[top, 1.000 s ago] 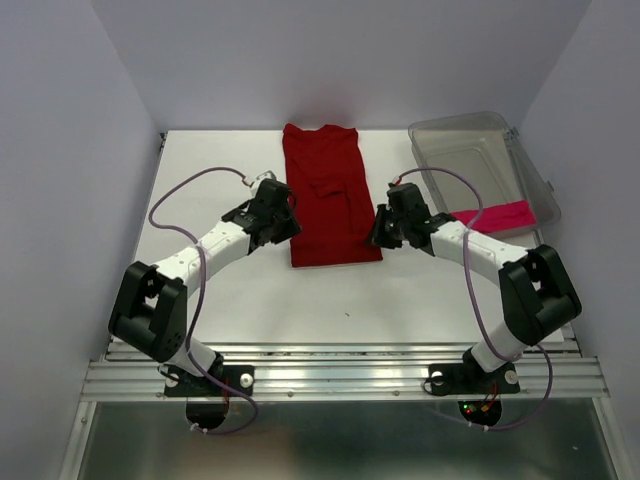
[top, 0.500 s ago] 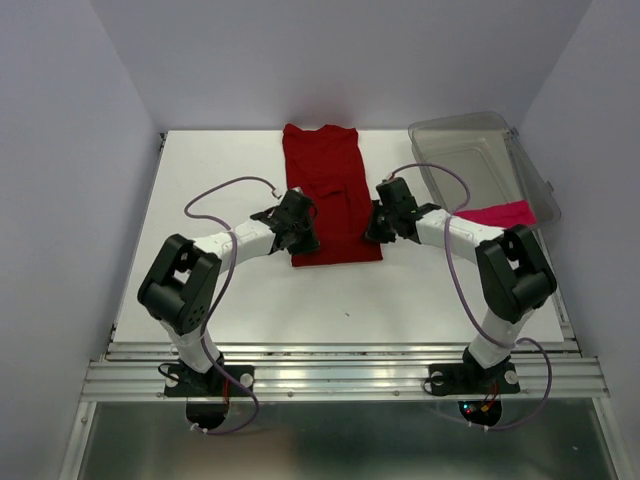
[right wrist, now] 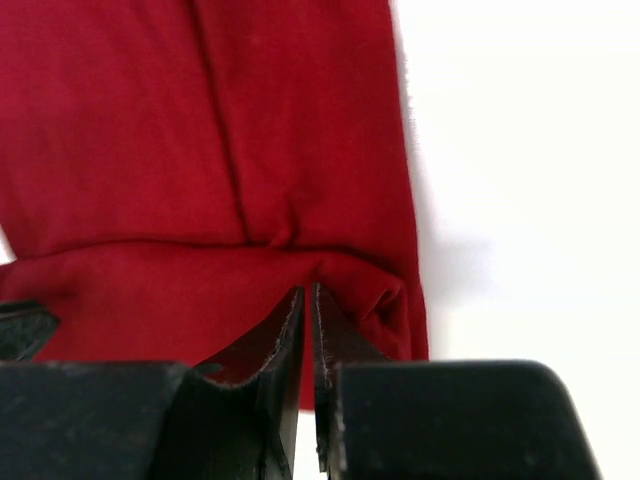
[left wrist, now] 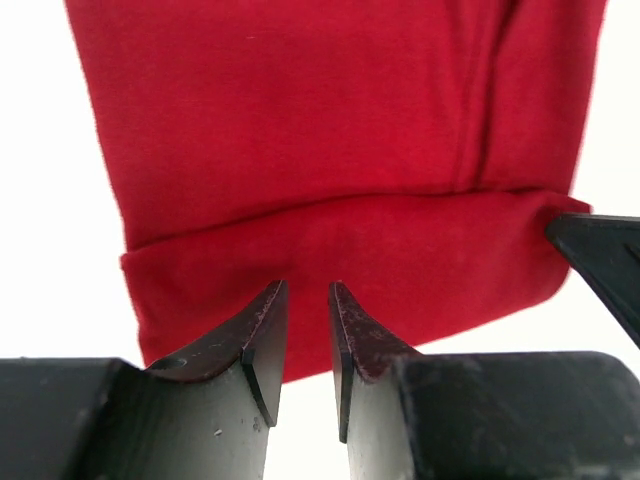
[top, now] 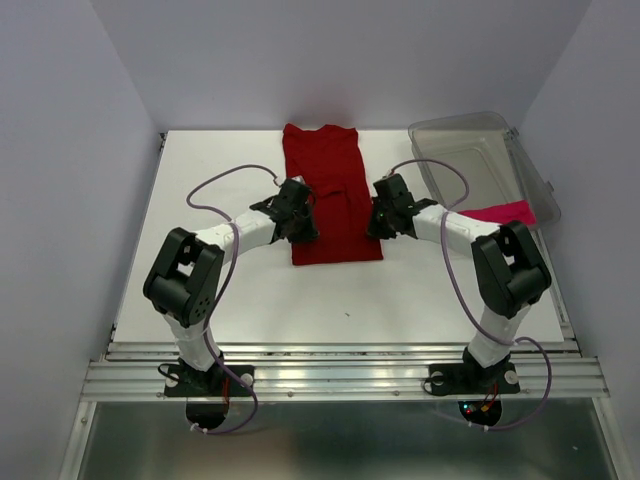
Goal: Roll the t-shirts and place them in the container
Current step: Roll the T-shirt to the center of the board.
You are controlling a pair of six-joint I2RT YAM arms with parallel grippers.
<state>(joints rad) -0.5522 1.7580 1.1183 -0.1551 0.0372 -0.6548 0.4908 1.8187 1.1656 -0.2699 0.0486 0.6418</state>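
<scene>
The dark red t-shirt [top: 330, 190] is laid flat on the table [top: 200, 290], well to the left of the clear plastic bin [top: 535, 175], folded into a long narrow strip with its collar end level with the bin's far end. The magenta-pink t-shirt [top: 497, 213] is seen at the bin's near end; whether it lies inside the bin or just against it cannot be told.

The rolling of the red shirt is judged to be just begun: in the wrist views the near hem is turned over once into a folded band [left wrist: 340, 260]. The right gripper [top: 383, 218] is set on the corner of that band nearer the bin, its jaws drawn almost together, and the cloth is puckered at their tips, so a pinch on the fold is judged likely. The left gripper [top: 300, 222] is placed at the corner farther from the bin, with a slim gap left between its jaws. Whether cloth is caught there cannot be told.

For the next move, both corners would have to be carried over together towards the collar, at an even pace, so that the band is kept straight and tight. The pink shirt is not yet rolled.
</scene>
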